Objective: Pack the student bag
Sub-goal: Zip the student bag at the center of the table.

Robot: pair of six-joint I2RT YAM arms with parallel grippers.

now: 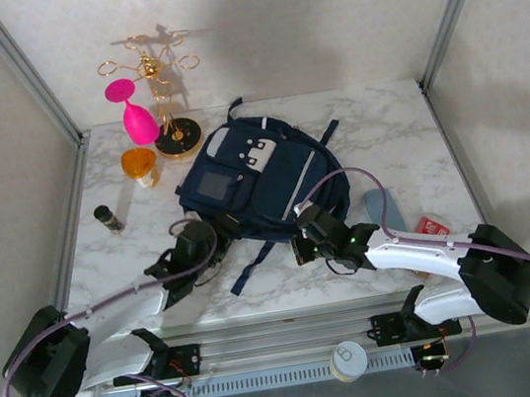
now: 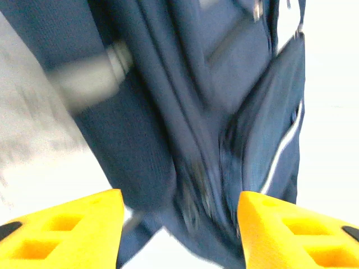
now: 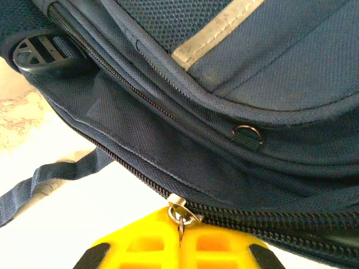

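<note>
The student bag [image 1: 257, 175] is a large navy backpack lying flat mid-table, with pale stripes and a grey square patch on its front. My left gripper [image 1: 213, 236] sits at its near left corner. In the left wrist view that gripper [image 2: 179, 227] is open, yellow fingers [image 2: 67, 230] wide apart, with blurred navy bag fabric [image 2: 168, 112] in the gap. My right gripper [image 1: 302, 231] is at the bag's near right edge. In the right wrist view it [image 3: 180, 238] is shut on the metal zipper pull [image 3: 180, 216] of the main zip [image 3: 112, 157].
A pink goblet [image 1: 138, 118], a gold wire rack [image 1: 161, 89] and an orange cup [image 1: 139, 165] stand at the back left. A small dark cylinder [image 1: 108, 219] stands at the left. A grey-blue flat item [image 1: 383, 209] and a red item [image 1: 432, 226] lie right of the bag. Loose straps [image 1: 254, 260] trail forward.
</note>
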